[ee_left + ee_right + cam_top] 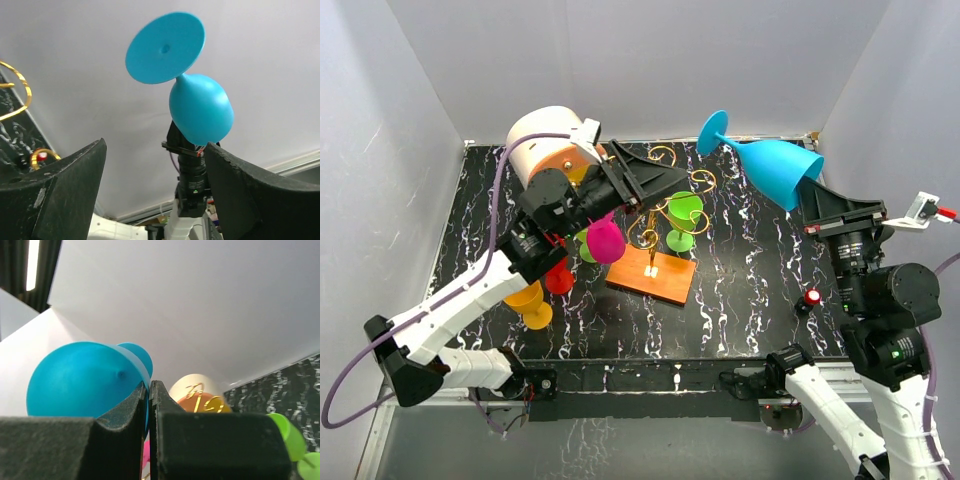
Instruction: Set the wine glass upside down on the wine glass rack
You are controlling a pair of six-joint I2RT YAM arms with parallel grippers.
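Right claw (812, 192): pinched almost closed on the bowl rim of the blue wine glass (775, 165), thin wall caught between the fingers.
Blue wine glass: held in the air over the right rear of the tabletop (750, 280), tilted, foot pointing left and toward the back wall; right of the wine glass rack (665, 280), not touching it.
Left claw (650, 185): spread wide, holding nothing, over the rack's left side.
Wine glass rack: mid-tabletop on its orange base, a green glass (683, 212) among the gold arms.
Pink glass (606, 240): just left of the post, below the left claw.

We can read no text, labels, brand marks, nos. or signs in any view. Gold squiggles over the drum box (185, 384) in the right wrist view are wine glass rack (207, 402) wire, not letters.
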